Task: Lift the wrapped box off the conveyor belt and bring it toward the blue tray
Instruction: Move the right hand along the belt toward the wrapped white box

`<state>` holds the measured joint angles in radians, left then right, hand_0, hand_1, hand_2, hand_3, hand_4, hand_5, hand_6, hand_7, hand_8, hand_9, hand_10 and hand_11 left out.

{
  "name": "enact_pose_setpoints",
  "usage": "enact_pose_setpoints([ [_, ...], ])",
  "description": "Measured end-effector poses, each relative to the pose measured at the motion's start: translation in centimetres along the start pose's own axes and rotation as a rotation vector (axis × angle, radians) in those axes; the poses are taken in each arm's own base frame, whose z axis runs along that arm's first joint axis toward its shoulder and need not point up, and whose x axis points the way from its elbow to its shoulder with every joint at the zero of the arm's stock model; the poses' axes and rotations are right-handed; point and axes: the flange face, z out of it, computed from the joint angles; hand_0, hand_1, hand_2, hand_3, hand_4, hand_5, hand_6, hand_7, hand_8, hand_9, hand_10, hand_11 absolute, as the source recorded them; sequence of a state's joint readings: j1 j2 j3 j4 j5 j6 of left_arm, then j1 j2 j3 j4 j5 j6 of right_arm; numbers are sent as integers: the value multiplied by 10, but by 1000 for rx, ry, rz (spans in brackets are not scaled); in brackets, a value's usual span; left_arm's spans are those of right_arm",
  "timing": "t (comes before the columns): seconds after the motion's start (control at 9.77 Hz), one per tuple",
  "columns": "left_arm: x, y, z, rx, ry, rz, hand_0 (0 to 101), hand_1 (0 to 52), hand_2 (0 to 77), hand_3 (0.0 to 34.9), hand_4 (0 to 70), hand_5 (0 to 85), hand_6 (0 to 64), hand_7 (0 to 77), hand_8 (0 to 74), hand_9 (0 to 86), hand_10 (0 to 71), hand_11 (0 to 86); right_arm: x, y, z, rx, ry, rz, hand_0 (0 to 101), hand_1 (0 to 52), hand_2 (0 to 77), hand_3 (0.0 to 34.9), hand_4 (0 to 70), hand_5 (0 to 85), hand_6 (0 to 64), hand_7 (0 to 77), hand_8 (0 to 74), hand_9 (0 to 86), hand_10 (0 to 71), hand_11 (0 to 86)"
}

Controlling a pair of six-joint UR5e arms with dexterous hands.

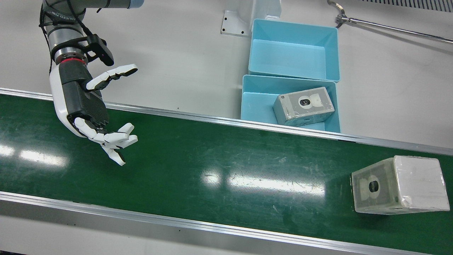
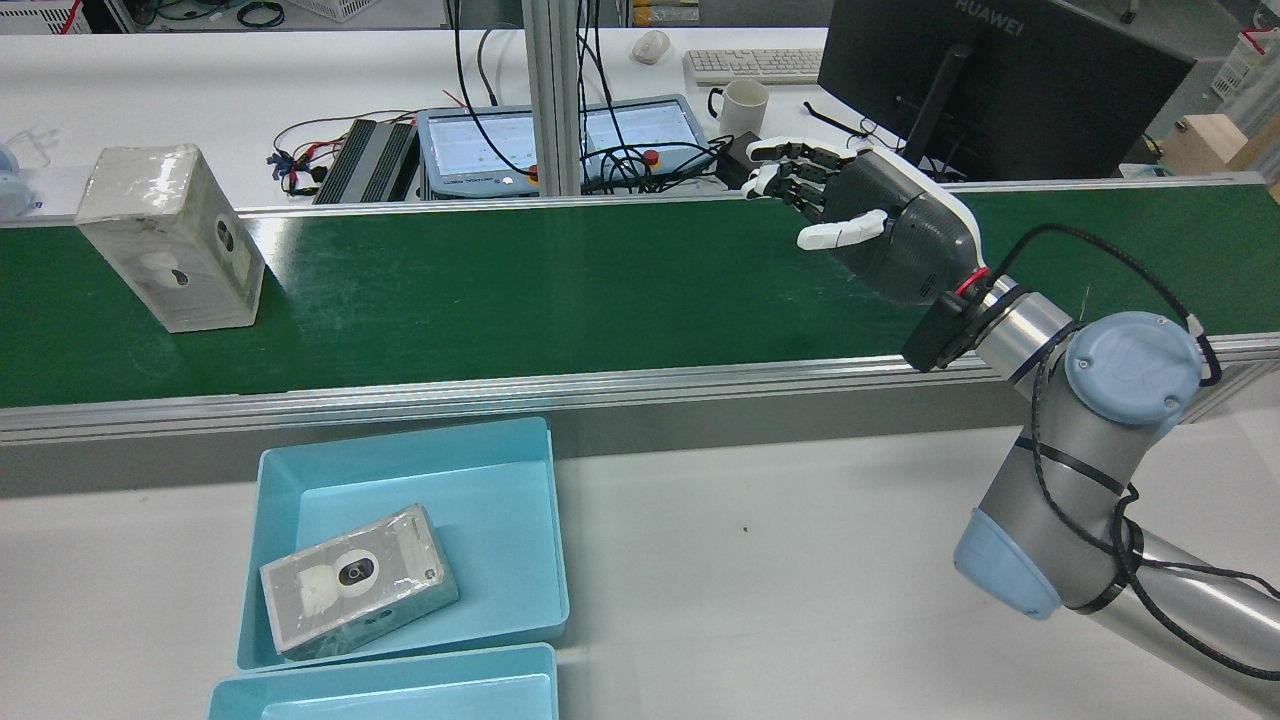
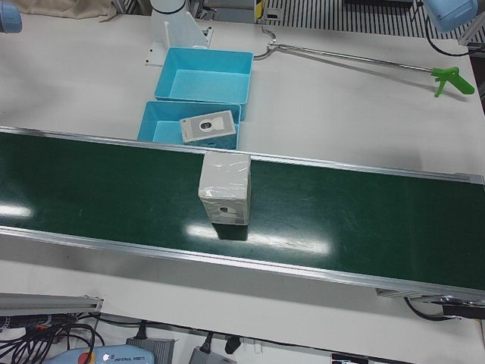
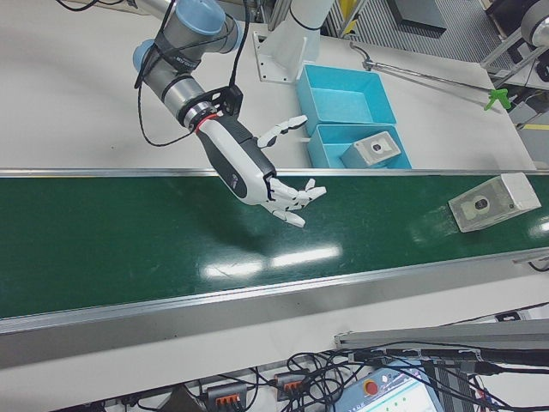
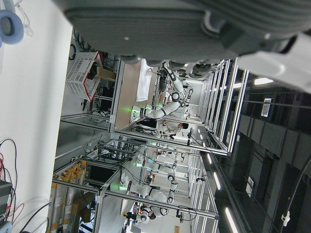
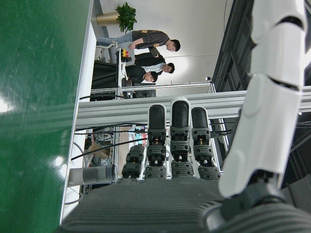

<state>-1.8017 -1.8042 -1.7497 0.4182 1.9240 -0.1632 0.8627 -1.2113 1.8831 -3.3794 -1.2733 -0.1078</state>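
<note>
The wrapped box [image 1: 400, 186] lies well apart from the right hand [image 1: 90, 109], far along the conveyor belt [image 1: 212, 177], whose fingers are spread and hold nothing.

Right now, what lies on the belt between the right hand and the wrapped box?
Nothing: in the front view only bare green conveyor belt runs between the open right hand and the wrapped box.

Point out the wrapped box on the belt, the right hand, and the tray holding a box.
wrapped box [image 1: 400, 185], front view, its top face
right hand [image 1: 92, 117], front view, the dark palm
blue tray [image 1: 256, 101], front view, bare floor
</note>
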Motion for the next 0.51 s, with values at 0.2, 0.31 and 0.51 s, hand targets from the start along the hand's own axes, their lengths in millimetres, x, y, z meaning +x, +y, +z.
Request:
enact_pose_setpoints([
  [0.2,0,0,0,0,0,0,0,0,11,0,0,11,0,5,5,0,5,5,3,0,1,0,5,-2,454,82,114,0,229,251,224,436,262,333,49,120],
  [0.31,0,0,0,0,0,0,0,0,11,0,0,11,5,5,5,0,5,5,7,3,6,-5,8,-3,456,82,114,0,218,251,224,436,262,322,76,109],
  [0.51,0,0,0,0,0,0,0,0,5,0,0,11,5,5,5,5,0,5,15,13,25,-21,11,0,454,76,16,0,191,251,196,409,153,202,22,33],
])
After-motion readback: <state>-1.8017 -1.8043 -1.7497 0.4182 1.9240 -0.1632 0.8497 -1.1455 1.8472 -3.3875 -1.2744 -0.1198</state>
